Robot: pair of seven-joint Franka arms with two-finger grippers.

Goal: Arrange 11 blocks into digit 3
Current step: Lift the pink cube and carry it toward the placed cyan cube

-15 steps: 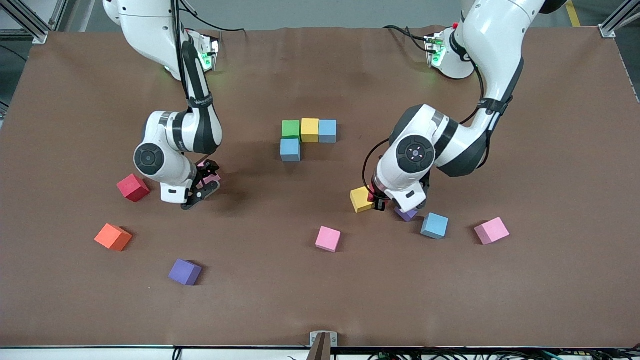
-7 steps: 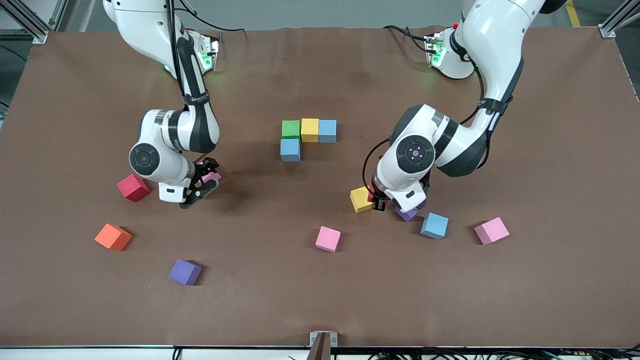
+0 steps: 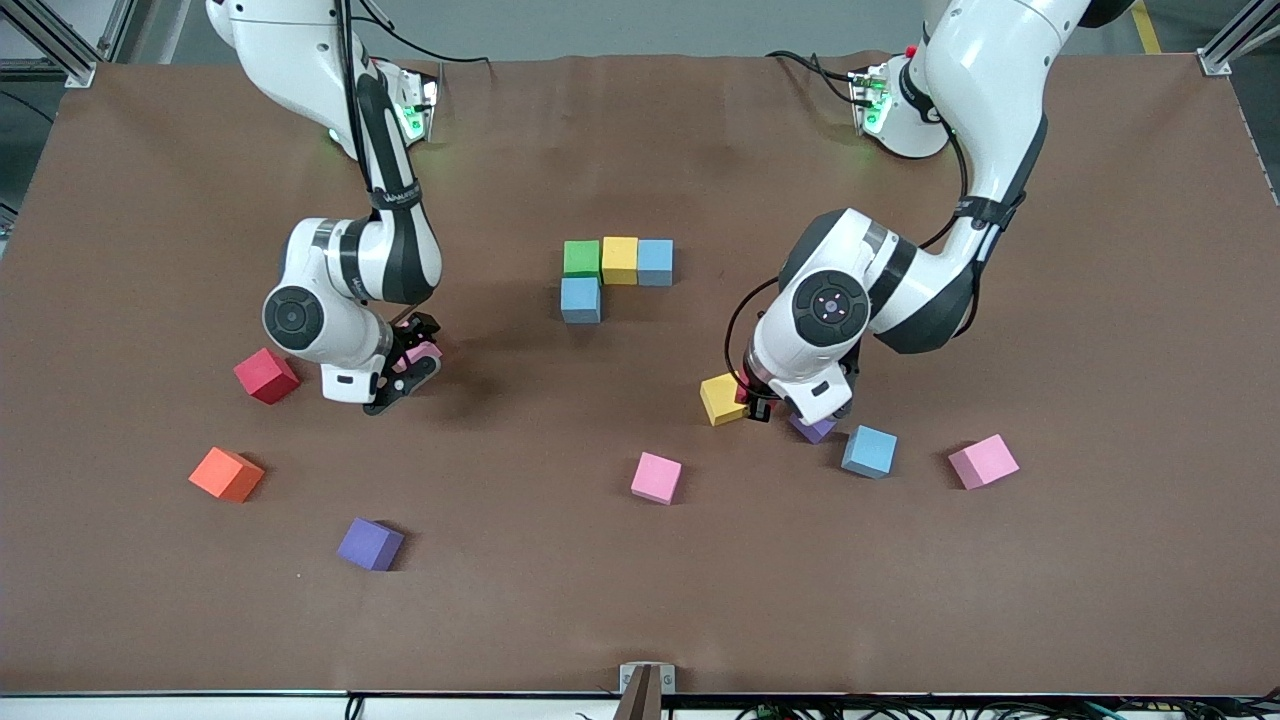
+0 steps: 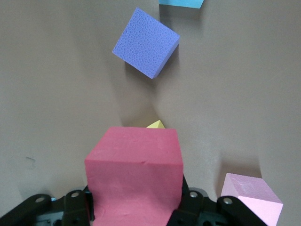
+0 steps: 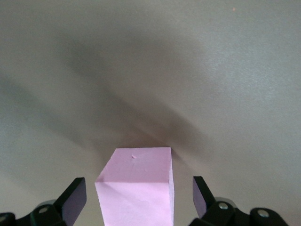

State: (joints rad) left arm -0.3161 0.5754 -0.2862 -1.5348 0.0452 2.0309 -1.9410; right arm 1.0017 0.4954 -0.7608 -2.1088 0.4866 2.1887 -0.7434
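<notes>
Your left gripper [image 3: 762,404] pinches a red cube [image 4: 135,176]; your right gripper [image 3: 408,368] straddles a pink cube [image 5: 138,188], fingers spread.

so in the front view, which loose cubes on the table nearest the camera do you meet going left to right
orange cube → purple cube → pink cube → light blue cube → second pink cube

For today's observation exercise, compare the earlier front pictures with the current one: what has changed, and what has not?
Only the right arm shifted slightly; its right gripper stays open around a pink block. The left gripper keeps its red block clamped. The four-block start of the digit 3 and the loose blocks are unmoved.
</notes>
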